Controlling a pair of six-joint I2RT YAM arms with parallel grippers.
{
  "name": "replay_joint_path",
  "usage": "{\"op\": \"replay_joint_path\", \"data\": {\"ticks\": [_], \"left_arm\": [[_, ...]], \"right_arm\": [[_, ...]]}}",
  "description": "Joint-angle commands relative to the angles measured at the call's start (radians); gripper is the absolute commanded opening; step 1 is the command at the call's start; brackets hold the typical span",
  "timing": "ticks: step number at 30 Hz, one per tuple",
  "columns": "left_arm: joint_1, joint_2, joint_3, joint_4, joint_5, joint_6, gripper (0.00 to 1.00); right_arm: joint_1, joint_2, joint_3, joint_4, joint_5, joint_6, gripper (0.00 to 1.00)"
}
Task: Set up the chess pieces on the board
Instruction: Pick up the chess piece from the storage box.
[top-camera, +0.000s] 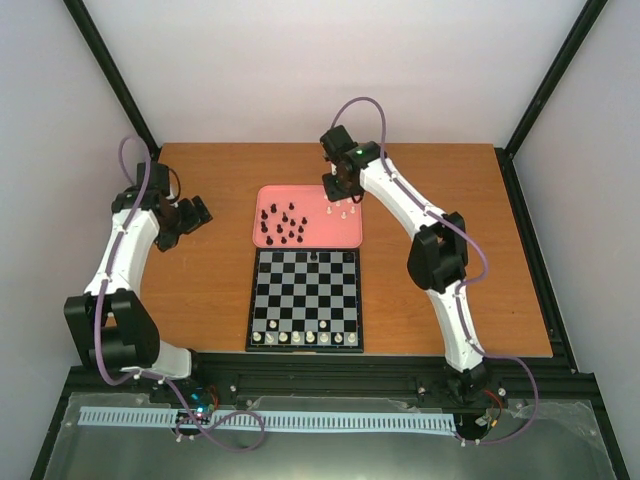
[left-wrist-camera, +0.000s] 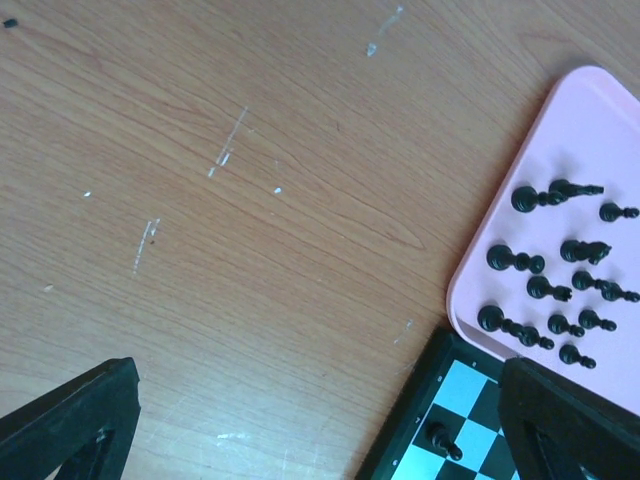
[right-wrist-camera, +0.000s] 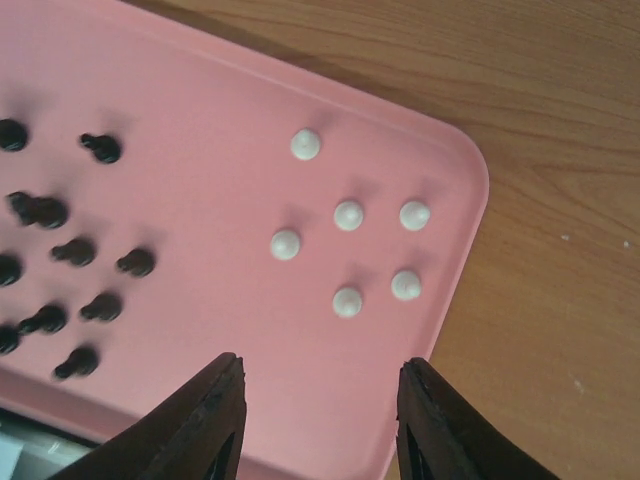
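Your right jaws: apart, empty, above pink tray (right-wrist-camera: 200, 100) near six white pieces (right-wrist-camera: 348, 215) | your left jaws: apart, empty, over tabletop (left-wrist-camera: 250, 250) | board (top-camera: 305, 300): white row (top-camera: 305, 338) nearest you

tray (top-camera: 322, 236) just behind board (top-camera: 305, 295) on table (top-camera: 215, 175), chess pieces (top-camera: 283, 225) in tray and along board's near edge

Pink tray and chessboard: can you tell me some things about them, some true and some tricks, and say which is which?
Six white pieces are on the pink tray. True.
The right gripper holds a white piece. False: it is open and empty.
The chessboard has no pieces yet. False: a white row lines its near edge and a few black pieces stand near its far edge.
Black pieces share the tray. True.
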Motion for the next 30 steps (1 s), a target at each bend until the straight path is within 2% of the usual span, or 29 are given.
{"op": "replay_joint_path", "data": {"ticks": [1,18,30], "left_arm": [[-0.029,0.033,0.045,0.002,0.007,0.044,1.00],[-0.045,0.136,0.098,-0.022,0.006,0.053,1.00],[-0.045,0.151,0.100,-0.022,0.000,0.055,1.00]], "right_arm": [[-0.027,0.083,0.071,0.025,0.042,-0.051,0.42],[-0.065,0.228,0.074,0.021,-0.058,-0.078,0.33],[-0.081,0.264,0.068,0.014,-0.091,-0.081,0.32]]}}
